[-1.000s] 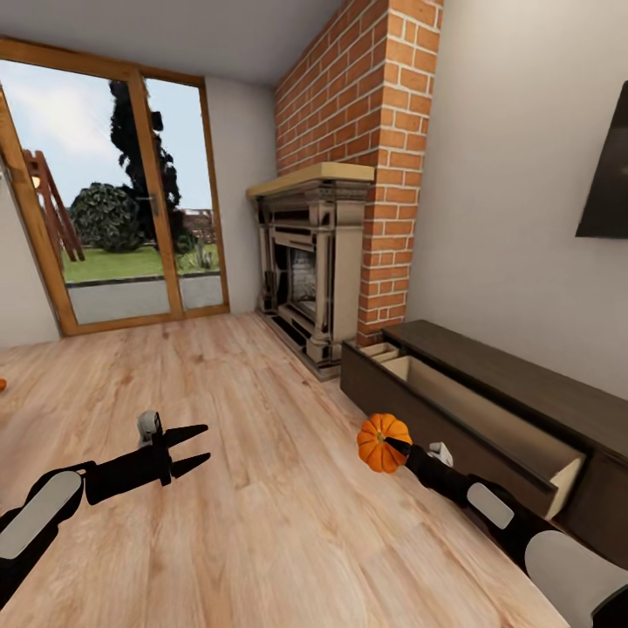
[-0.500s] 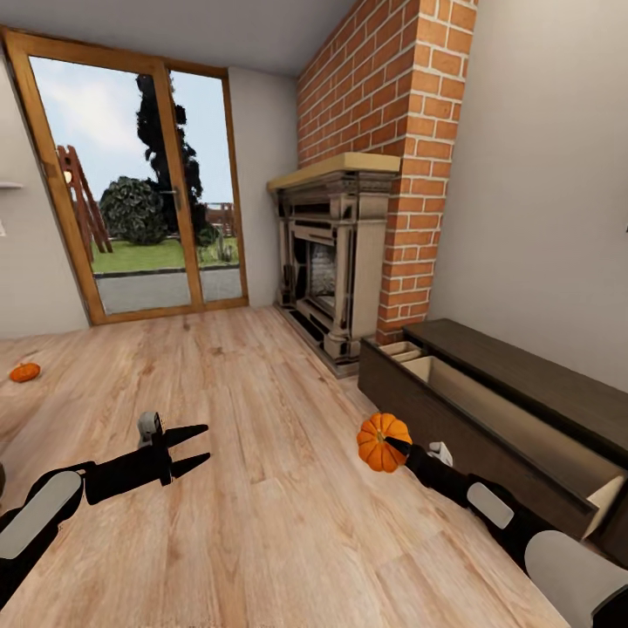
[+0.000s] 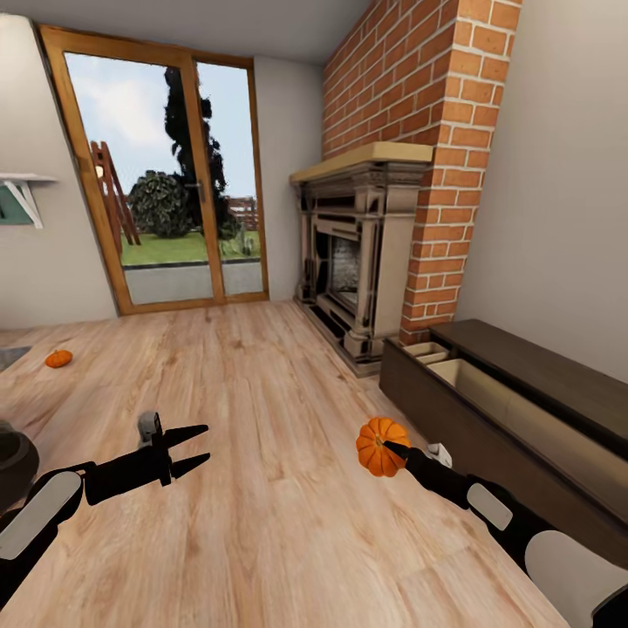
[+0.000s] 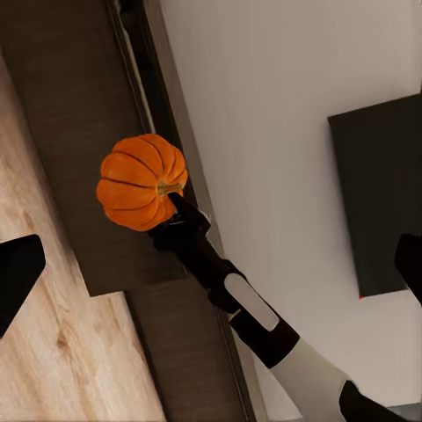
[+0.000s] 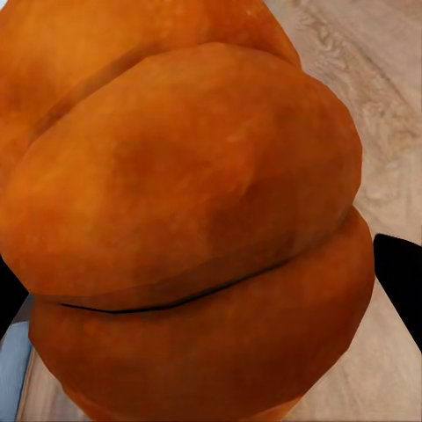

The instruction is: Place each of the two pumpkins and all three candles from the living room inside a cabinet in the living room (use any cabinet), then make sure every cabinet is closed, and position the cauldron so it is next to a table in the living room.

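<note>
- Swinging my view leftward, I'm bringing a second pumpkin into sight on the floor.
- Right gripper is clamping one pumpkin; left gripper is hanging wide open.

Pumpkin in right gripper, left of cabinet. Second pumpkin on floor far left. Fireplace behind cabinet. Left gripper over floor.
</note>
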You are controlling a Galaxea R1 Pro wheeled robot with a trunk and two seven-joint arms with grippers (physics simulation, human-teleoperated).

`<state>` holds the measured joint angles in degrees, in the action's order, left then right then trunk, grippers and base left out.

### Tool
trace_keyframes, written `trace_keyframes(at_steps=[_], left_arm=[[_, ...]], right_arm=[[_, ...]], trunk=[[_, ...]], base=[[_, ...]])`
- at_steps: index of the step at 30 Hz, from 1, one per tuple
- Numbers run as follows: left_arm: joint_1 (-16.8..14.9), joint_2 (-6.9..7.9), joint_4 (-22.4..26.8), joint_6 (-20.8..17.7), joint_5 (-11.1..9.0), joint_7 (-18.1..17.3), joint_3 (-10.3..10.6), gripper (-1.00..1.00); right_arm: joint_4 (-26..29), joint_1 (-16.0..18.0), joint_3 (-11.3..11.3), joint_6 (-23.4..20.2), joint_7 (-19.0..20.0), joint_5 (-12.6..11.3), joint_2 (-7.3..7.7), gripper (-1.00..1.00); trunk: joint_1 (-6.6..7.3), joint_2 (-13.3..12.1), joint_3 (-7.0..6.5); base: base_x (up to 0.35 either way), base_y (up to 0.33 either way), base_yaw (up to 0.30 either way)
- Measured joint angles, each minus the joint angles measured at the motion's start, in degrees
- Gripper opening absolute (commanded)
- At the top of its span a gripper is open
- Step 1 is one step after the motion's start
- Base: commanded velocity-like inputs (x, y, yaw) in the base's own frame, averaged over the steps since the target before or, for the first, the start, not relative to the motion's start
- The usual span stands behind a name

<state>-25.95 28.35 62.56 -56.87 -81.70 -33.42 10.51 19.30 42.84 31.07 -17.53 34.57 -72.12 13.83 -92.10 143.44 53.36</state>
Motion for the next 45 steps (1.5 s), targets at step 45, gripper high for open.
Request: trace_keyframes(at_steps=[45], left_arm=[[0.02,0.00,-0.01,0.00,0.02,0.02,0.00,1.00]], right_arm=[[0.06,0.00,0.15,0.50,0.49,0.14,0.00,-1.00]], trunk=[[0.01,0.00,0.02]], base=[[0.325,0.051,0.155]])
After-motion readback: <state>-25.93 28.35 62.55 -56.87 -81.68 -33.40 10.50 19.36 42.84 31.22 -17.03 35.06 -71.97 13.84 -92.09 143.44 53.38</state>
